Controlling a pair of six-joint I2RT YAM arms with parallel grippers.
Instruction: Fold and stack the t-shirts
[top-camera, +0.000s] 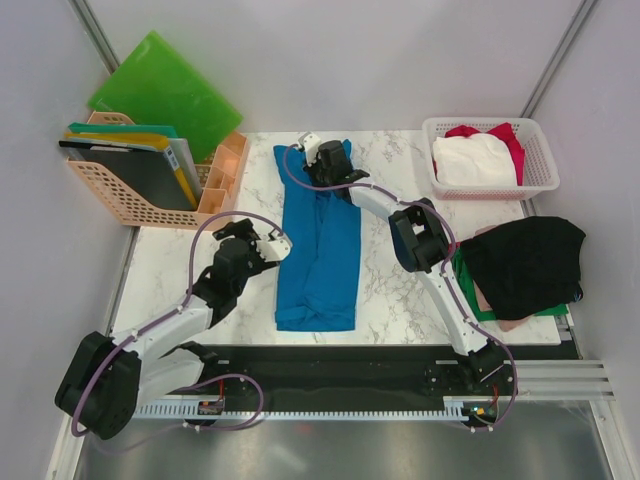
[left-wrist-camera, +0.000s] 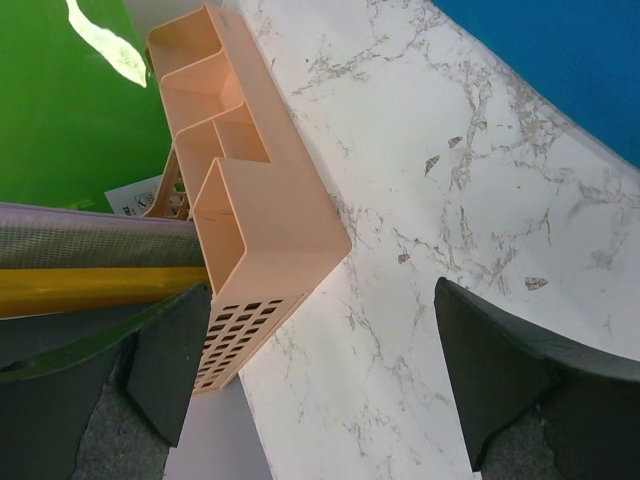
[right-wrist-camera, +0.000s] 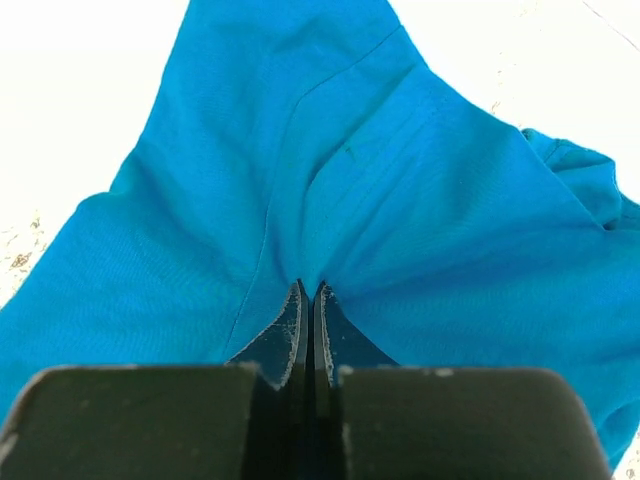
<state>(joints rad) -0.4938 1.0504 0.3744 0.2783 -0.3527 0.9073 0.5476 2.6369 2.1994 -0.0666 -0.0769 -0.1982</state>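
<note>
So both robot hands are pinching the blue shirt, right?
Not both. Only the right gripper is shut on the blue t-shirt, as the right wrist view shows. The left gripper is open above the table beside the shirt and holds nothing, as the left wrist view shows.

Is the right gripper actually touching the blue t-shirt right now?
Touching. In the right wrist view the right gripper is shut on the blue t-shirt, with creases fanning out from its tips.
</note>
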